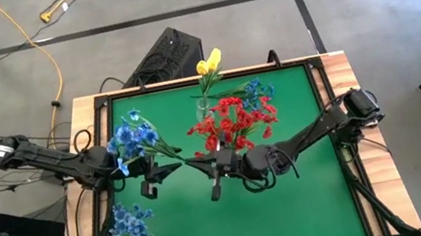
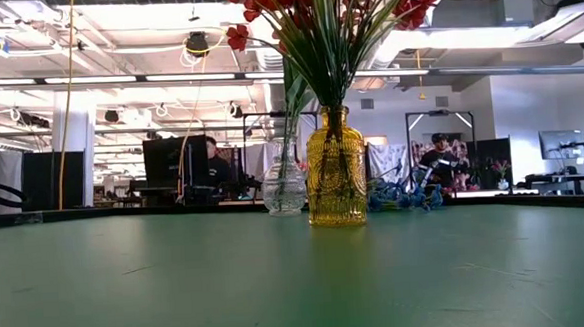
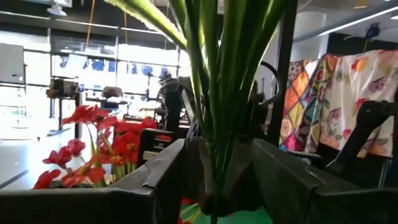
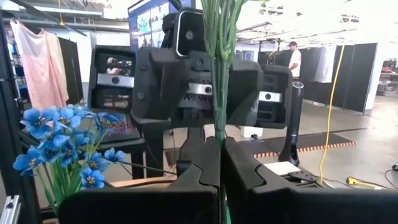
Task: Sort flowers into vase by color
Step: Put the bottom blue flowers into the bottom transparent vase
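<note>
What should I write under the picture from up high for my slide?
Two robot arms meet mid-table, only the right one holding flower stems, red flowers bunched behind them, and blue flowers sit in a vase near the front left corner.

Red flowers [image 2: 314,2] in amber vase [image 2: 335,171], green table [image 1: 294,199].

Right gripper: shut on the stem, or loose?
Shut: the right gripper fingers pinch a thin green stem with no gap.
</note>
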